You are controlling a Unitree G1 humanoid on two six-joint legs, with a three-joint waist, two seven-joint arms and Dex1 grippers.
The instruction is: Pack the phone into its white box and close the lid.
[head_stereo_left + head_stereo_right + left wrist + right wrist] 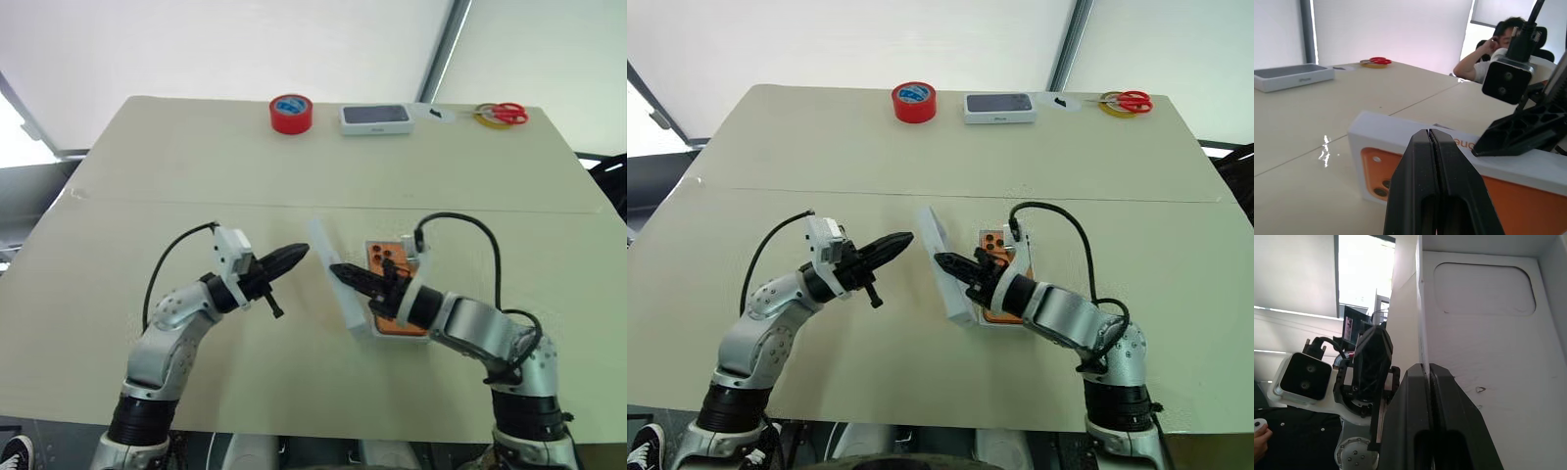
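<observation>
Lid (pixel 333 279): shallow white rectangular cardboard cover, tilted up on its long edge on the beige worktop (pixel 196 176), just left of the white box base (pixel 423 331) holding the orange phone (pixel 388 257); long axis runs away from the robot; right tool (pixel 346 273), fingers together, at the lid's inner face; left tool (pixel 292 257), fingers together, near its outer face, apart; right arm nearer. Left wrist view shows the printed orange outside; right wrist view the plain white inside.

Orange phone (pixel 390 266) in white box (pixel 404 335) (lid (pixel 333 277) tilted up) — mid-table.
</observation>
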